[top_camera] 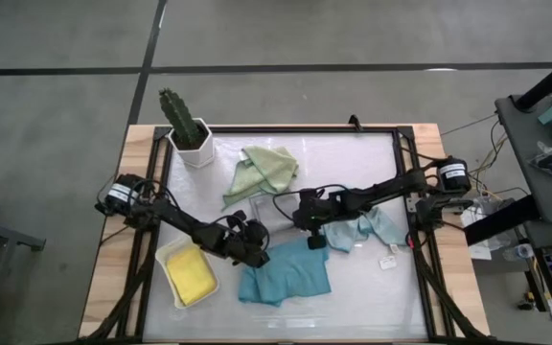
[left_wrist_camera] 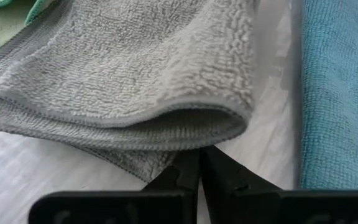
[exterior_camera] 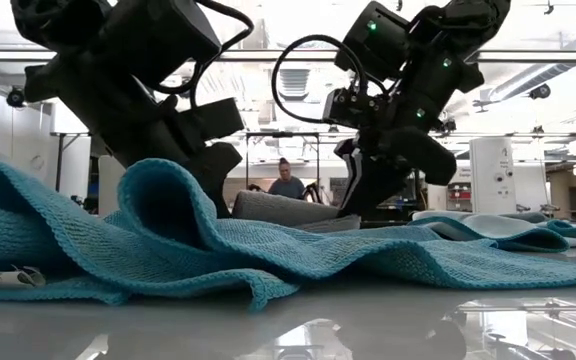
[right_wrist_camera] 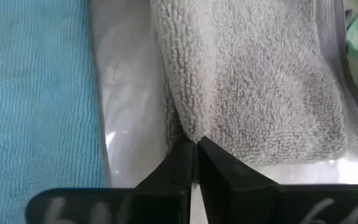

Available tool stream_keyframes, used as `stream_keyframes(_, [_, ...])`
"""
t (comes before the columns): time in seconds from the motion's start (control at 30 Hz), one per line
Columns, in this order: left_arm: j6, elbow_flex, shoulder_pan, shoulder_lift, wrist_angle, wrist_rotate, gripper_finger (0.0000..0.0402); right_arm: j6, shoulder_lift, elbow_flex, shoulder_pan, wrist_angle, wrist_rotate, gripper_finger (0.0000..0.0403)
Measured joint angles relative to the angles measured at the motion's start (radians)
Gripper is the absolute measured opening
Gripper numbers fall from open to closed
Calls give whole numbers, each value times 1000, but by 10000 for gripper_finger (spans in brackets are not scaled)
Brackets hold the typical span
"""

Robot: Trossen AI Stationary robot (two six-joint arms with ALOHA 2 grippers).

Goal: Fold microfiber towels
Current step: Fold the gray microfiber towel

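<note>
The soft grey microfiber towel (left_wrist_camera: 135,81) lies on the table just beyond the spread teal microfiber towel (top_camera: 286,275), between the two arms, its long axis running from one gripper to the other. The left gripper (left_wrist_camera: 199,163) pinches one end of it, jaws clenched on the hem. The right gripper (right_wrist_camera: 194,152) is clamped on the opposite end. Both sit equally near, so the fold looks two-handed.

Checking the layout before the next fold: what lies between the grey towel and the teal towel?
A bare strip of white table separates the fluffy grey microfiber towel from the teal microfiber towel, in both wrist views.
</note>
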Motion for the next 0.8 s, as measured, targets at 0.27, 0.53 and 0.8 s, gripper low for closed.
stream_keyframes(0.27, [5,-2,0,-61,-86,114,0,19,4,-5,1,1,-7,11])
stream_keyframes(0.53, [8,-5,5,-110,-148,124,0,23,5,-7,0,-15,-53,26])
stream_keyframes(0.8, [23,-5,5,-116,-143,169,0,40,4,-7,0,-23,-53,98])
